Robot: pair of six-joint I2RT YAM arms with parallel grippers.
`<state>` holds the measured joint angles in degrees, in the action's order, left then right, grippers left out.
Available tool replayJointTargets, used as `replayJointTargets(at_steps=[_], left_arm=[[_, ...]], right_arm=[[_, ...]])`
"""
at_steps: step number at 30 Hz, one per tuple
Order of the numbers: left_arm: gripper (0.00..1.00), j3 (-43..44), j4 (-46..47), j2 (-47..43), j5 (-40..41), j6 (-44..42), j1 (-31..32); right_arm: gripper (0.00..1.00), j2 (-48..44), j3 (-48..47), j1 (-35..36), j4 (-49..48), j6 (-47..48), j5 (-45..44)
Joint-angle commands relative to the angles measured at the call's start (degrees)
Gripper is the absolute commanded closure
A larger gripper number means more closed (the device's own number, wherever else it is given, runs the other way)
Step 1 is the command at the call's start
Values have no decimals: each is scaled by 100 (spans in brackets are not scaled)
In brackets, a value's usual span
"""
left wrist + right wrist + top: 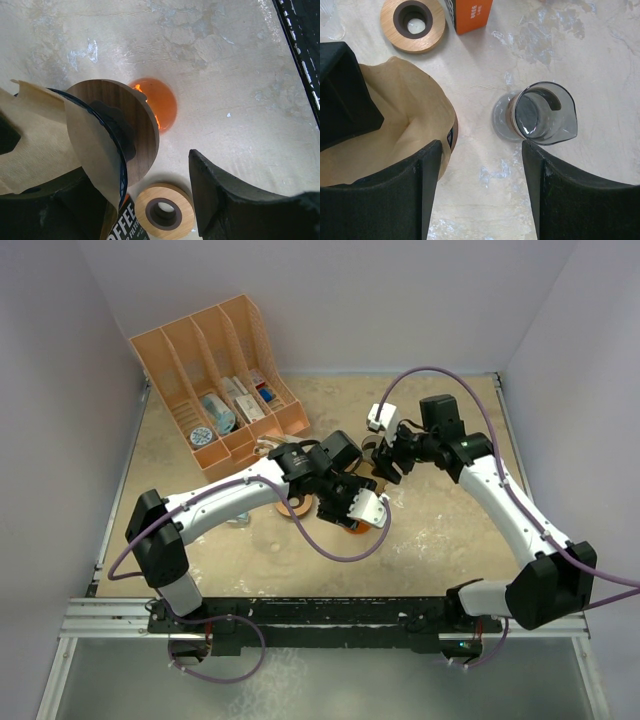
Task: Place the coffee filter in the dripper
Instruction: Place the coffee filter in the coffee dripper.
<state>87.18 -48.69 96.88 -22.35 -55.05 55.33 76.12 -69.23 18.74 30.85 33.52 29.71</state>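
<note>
The dripper (pixel 451 136), dark glass with a wooden collar (pixel 140 125), stands between the two grippers at the table's middle. The tan paper coffee filter (pixel 395 115) sits opened inside it and also shows in the left wrist view (pixel 35 145). My left gripper (pixel 105 150) (pixel 350 498) is open. One finger (pixel 345 90) reaches down inside the filter and the other finger (pixel 235 200) stays clear of the collar. My right gripper (pixel 481 145) (pixel 388 462) is open and empty. It hovers just right of the dripper, over bare table.
A glass carafe (pixel 542 112) stands by my right gripper's right finger. A wooden ring (pixel 412 22) (pixel 164 210) and an orange filter box (pixel 470 12) lie left of the dripper. An orange translucent disc (pixel 162 102) lies on the table. A peach file organizer (pixel 220 370) stands at the back left.
</note>
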Motion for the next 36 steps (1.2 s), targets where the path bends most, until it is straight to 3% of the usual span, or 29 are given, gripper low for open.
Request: replayJointTargets(at_steps=[1,20,36], left_arm=[[42,-126,101,-72,-85,55,22],[40,-396,78,-143,-73,-16,22],[35,217,-268,-291,-227,176,22]], right_arm=[[32,-69,123,-11,-122,5,-77],[30,-133,-13,-11,64,124,104],[28,-194,-380,-11,311,177,446]])
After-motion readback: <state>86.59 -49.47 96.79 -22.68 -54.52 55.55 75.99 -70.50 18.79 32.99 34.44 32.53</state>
